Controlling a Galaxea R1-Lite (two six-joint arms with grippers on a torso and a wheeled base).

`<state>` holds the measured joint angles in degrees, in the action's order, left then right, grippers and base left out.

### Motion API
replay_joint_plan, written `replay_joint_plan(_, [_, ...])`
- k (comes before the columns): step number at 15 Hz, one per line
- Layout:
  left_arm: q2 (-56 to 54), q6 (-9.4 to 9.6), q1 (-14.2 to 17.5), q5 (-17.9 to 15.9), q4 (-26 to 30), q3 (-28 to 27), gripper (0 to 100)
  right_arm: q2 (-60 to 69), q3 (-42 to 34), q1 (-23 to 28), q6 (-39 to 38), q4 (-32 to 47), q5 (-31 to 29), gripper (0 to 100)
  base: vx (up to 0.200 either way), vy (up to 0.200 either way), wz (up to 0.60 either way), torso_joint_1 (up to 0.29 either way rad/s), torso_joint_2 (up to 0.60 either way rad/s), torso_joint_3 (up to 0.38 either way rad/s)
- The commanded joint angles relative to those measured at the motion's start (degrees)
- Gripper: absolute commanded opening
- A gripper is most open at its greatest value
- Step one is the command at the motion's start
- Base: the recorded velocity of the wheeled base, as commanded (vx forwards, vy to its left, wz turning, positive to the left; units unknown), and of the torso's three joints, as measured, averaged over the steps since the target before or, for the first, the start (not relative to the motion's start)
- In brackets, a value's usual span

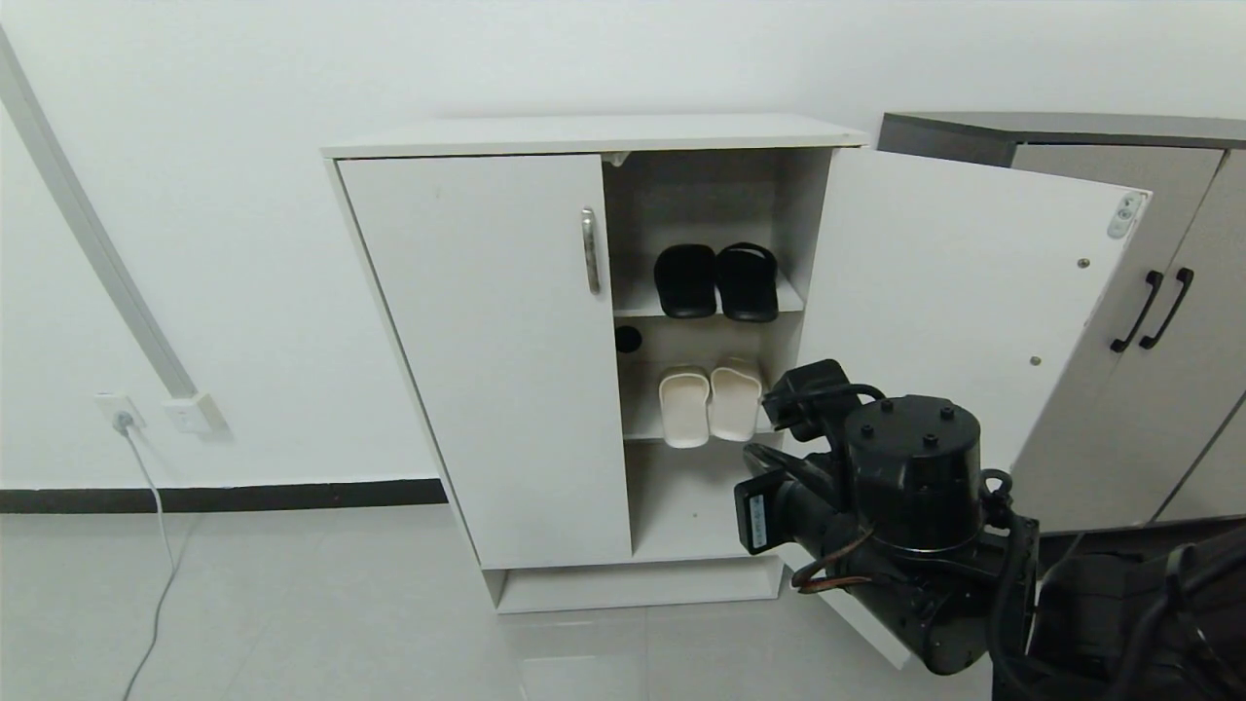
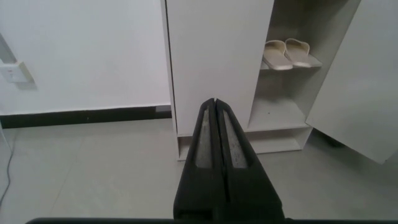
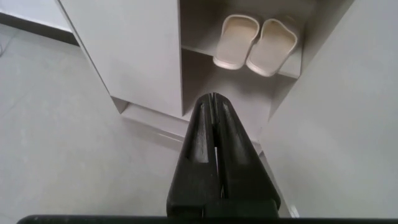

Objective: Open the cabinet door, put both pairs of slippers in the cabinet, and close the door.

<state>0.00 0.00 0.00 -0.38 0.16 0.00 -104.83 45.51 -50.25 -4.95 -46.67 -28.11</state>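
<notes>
The white cabinet stands against the wall with its left door closed and its right door swung wide open. A pair of black slippers lies on the upper shelf. A pair of white slippers lies on the middle shelf, toes inward. My right arm is low in front of the open door. My right gripper is shut and empty, pointing at the cabinet's bottom compartment below the white slippers. My left gripper is shut and empty, held back over the floor facing the closed door.
A grey cabinet with black handles stands right behind the open door. A wall socket with a cable is at the far left. Bare tiled floor spreads in front and to the left of the cabinet.
</notes>
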Motion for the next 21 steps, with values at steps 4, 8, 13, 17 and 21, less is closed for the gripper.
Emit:
replay_joint_plan(4, [0.0, 0.00, 0.0, 0.0, 0.0, 0.0, 0, -0.2, -0.1, 0.0, 0.6, 0.0, -0.3, 0, 0.000, 0.000, 0.00, 0.000, 0.00, 0.000])
replay_joint_plan(8, [0.0, 0.00, 0.0, -0.1, 0.0, 0.0, 0, -0.2, -0.2, 0.0, 0.6, 0.0, -0.3, 0, 0.000, 0.000, 0.00, 0.019, -0.29, -0.295])
replay_joint_plan(13, [0.0, 0.00, 0.0, -0.1, 0.0, 0.0, 0, -0.4, -0.2, -0.1, 0.6, 0.0, -0.4, 0, 0.000, 0.000, 0.00, 0.068, -0.45, -0.355])
replay_joint_plan(17, [0.0, 0.00, 0.0, -0.1, 0.0, 0.0, 0, -0.5, -0.4, -0.1, 0.6, 0.0, -0.4, 0, 0.000, 0.000, 0.00, 0.130, -0.46, -0.339])
replay_joint_plan(21, [0.0, 0.00, 0.0, -0.1, 0.0, 0.0, 0, -0.6, -0.5, -0.1, 0.6, 0.0, -0.4, 0, 0.000, 0.000, 0.00, 0.165, -0.48, -0.316])
